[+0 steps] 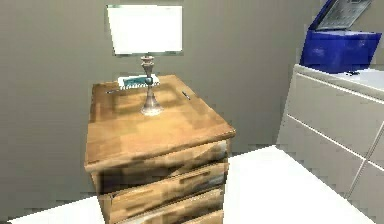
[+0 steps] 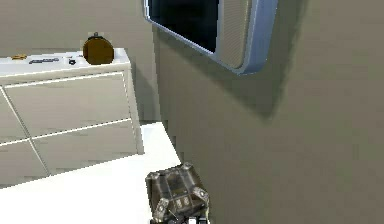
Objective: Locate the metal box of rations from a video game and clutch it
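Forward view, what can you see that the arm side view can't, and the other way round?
Forward view: wooden drawers with a lamp on top, and a blue box on a white cabinet. Arm side view: a metal box in the gripper, a round brown thing, and a dark panel with a blue frame. Both: the white cabinet, likely the same one, grey wall and pale floor.

You have a wooden chest of drawers (image 1: 190, 125) ahead. On its top stands a lamp (image 1: 147, 66), with a flat teal-and-white thing (image 1: 131, 82) behind its foot and a thin dark stick (image 1: 186, 96) beside it. A blue box (image 1: 340, 48) sits on the white worktop (image 1: 335, 85). In the arm side view, a brown round thing (image 2: 97, 48) rests on a white worktop (image 2: 50, 68) — and a grey metal box (image 2: 178, 195) is in the gripper.
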